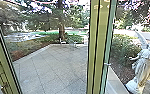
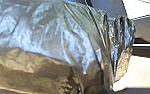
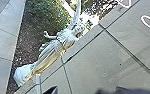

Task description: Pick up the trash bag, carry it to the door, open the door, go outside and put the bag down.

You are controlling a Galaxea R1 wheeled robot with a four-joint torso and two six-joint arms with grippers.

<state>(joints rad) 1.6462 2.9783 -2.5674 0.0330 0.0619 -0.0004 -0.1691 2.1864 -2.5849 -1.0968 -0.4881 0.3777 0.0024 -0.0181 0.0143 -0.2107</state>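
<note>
In the left wrist view the trash bag (image 2: pixel 46 37) shows large and close, a shiny, crumpled, see-through bag with brownish contents low down. Its film bunches into tight folds, and my left gripper is shut on it. Yellow-green door framing (image 1: pixel 98 47) stands upright right of centre in the head view, with a slanting frame (image 1: pixel 2 57) at the left. I cannot tell whether glass fills the space between them. How my right gripper stands cannot be made out; large pale panes or slabs with dark joints lie before its camera.
Beyond the framing spreads a paved yard (image 1: pixel 53 67), bordered by a light kerb and planting. A tree (image 1: pixel 61 27) rises at the far side. A pale winged statue (image 1: pixel 147 62) stands at the right beside bushes (image 1: pixel 124 48); the right wrist view shows the statue (image 3: pixel 57 47) too.
</note>
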